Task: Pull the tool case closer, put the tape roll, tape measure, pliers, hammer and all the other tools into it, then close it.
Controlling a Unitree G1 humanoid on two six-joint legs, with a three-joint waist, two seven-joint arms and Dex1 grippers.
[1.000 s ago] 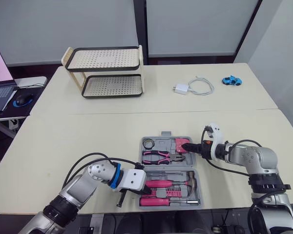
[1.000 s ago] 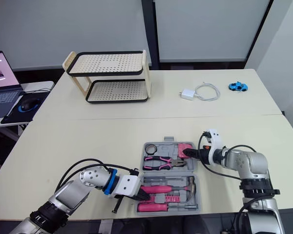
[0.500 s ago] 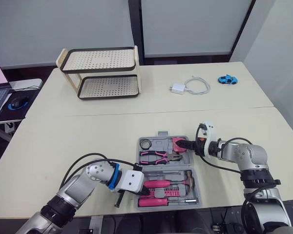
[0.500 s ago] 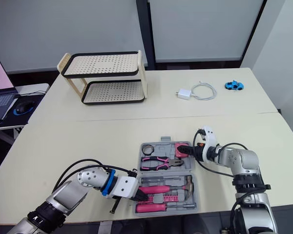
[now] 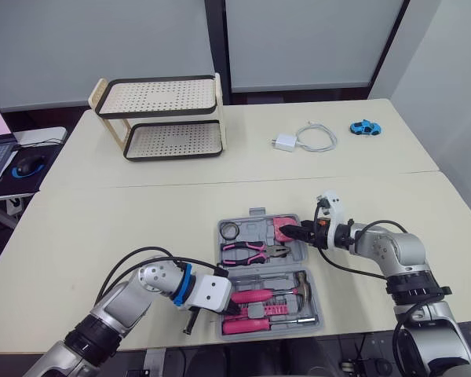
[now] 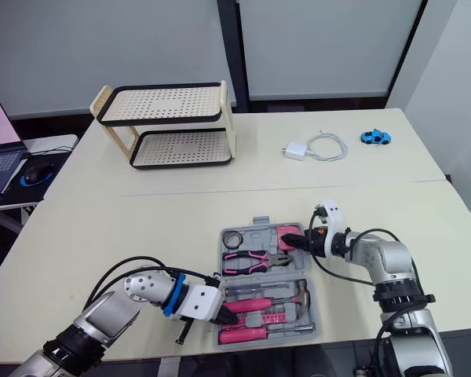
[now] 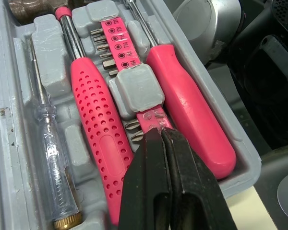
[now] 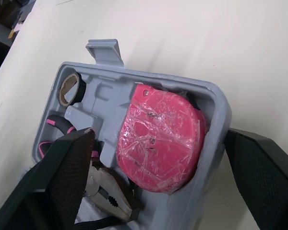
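Right gripper (image 5: 292, 232): black fingers spread, straddling the corner wall of the open grey moulded-plastic tool case (image 8: 217, 120). The round, film-wrapped pink tape measure (image 8: 161, 139) sits recessed between them. Left gripper (image 7: 161, 135): fingers pressed together, tips at the flat pink bit holder (image 7: 116, 38).

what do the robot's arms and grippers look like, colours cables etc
Both arms are rounded silver-grey segments with loose black cables. The left arm has a blue ring and a boxy white wrist housing; the right arm has black joint collars and a white wrist bracket. The left gripper and right gripper each have two black fingers.
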